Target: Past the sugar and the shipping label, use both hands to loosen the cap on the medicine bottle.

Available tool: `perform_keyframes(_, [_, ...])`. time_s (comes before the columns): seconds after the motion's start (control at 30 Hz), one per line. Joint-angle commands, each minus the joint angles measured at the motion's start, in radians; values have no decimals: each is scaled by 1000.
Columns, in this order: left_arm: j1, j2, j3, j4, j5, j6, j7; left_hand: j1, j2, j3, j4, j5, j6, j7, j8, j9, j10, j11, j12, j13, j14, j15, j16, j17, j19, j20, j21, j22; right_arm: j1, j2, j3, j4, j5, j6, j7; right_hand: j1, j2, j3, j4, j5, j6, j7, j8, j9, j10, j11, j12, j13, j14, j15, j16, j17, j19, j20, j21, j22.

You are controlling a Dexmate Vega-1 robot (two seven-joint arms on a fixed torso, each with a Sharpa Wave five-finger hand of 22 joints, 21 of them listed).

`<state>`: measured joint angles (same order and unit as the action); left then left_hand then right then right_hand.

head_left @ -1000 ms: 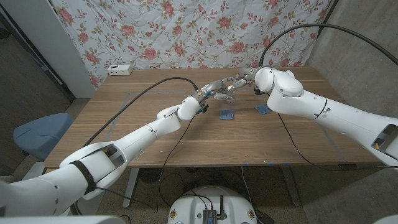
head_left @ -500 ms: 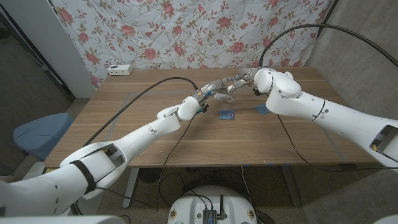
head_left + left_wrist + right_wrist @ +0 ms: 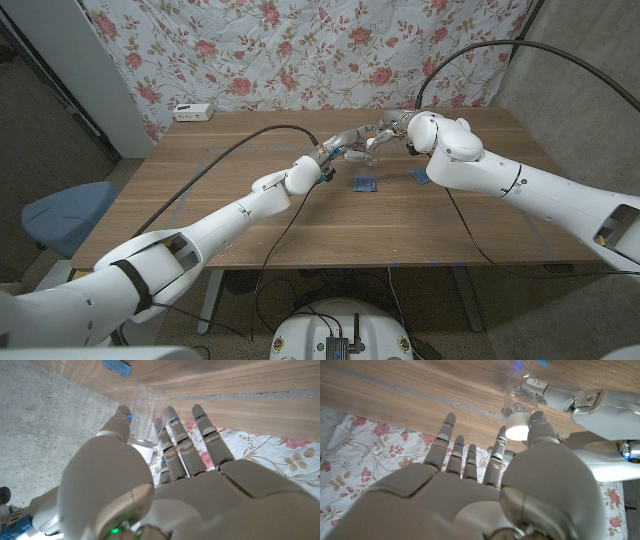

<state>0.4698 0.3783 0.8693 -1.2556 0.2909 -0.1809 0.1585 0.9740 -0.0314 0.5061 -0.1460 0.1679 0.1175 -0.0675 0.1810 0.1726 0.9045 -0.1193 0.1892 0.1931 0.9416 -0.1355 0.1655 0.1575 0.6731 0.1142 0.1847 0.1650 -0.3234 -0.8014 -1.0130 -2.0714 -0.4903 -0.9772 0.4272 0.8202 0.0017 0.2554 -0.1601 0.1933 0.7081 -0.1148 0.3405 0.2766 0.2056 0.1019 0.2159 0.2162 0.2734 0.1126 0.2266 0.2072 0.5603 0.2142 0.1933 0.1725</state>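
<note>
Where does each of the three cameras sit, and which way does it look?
Head view: from above, down over both arms at the wooden table; hands meet on the clear plastic medicine bottle.
Left wrist view: along the left hand at the bottle.
Right wrist view: along the right hand at its white cap.
All share the bottle.

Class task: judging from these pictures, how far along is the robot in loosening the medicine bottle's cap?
Done: both hands have reached the bottle. In hand: the left hand holds its clear body, and the right hand has fingers at the white cap. Left: the cap sits on the bottle; whether it has loosened cannot be told.
</note>
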Motion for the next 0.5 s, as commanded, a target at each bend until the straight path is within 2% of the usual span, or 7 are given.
perform_keyframes(0.03, [4,2,-3,-5,-2,2,-3,-1,5,10,-2,7,2,-3,4,1,32,-20,8,4,8,-52,8,2,-2,-4,1,2,-7,3,0,-4,-10,-8,-4,11,2,10,0,-1,19,-2,10,3,7,-2,3,5,8,1,7,4,8,-2,8,2])
perform_keyframes(0.17, [5,2,-3,-3,-3,2,-4,-2,4,11,-1,7,2,-3,4,1,33,-20,8,4,8,-52,8,2,-2,-4,1,2,-8,6,0,-4,-14,-15,-7,17,5,15,-1,-2,22,-6,12,2,8,-6,2,4,11,-7,7,4,11,-2,8,2])
perform_keyframes(0.37, [6,2,-4,-2,-6,0,-5,-2,4,12,-1,7,2,-4,4,1,32,-24,8,4,8,-52,8,2,-2,-3,1,2,-15,8,6,-4,-9,-16,-19,40,19,34,-6,0,35,-28,19,1,14,-11,2,4,18,-19,9,7,14,-1,7,1])
perform_keyframes(0.5, [5,2,-4,1,-7,-2,-5,-3,3,13,-1,7,3,-4,4,1,32,-24,8,4,8,-51,8,2,-1,-4,1,2,-19,10,9,-3,-4,-18,-25,49,22,40,-8,0,39,-31,22,0,19,-17,3,4,22,-27,10,7,16,-2,7,1])
